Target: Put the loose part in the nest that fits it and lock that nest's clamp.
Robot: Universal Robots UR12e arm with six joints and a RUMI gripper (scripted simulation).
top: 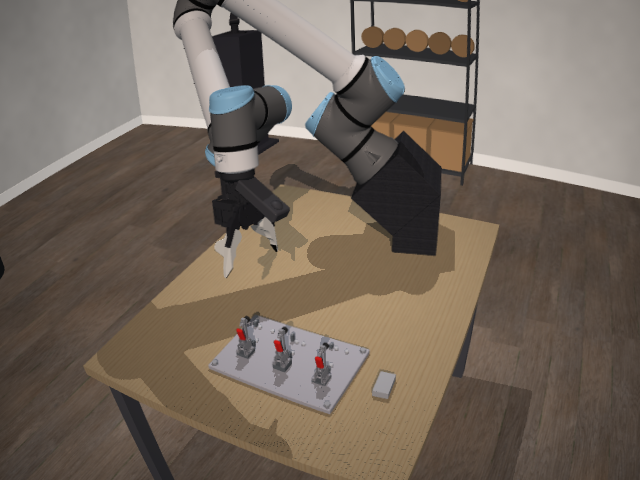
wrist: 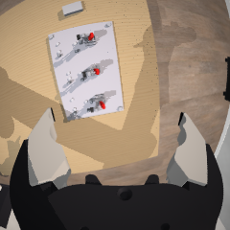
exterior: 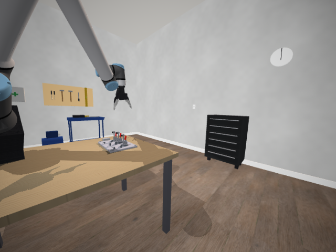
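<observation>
A grey fixture plate (top: 292, 365) lies near the table's front edge with three toggle clamps with red handles (top: 279, 347), all standing up. It also shows in the wrist view (wrist: 85, 71) and in the exterior view (exterior: 117, 143). A small grey block, the loose part (top: 383, 384), lies on the table just right of the plate; it also shows in the wrist view (wrist: 73, 8). My gripper (top: 250, 253) hangs high above the table, behind and left of the plate, open and empty. It also shows in the exterior view (exterior: 122, 104) and the wrist view (wrist: 117, 144).
The arm's black base block (top: 408, 201) stands at the table's back right. A shelf unit (top: 418, 77) with boxes stands behind the table. A black drawer cabinet (exterior: 226, 139) and a blue bench (exterior: 85, 126) stand by the walls.
</observation>
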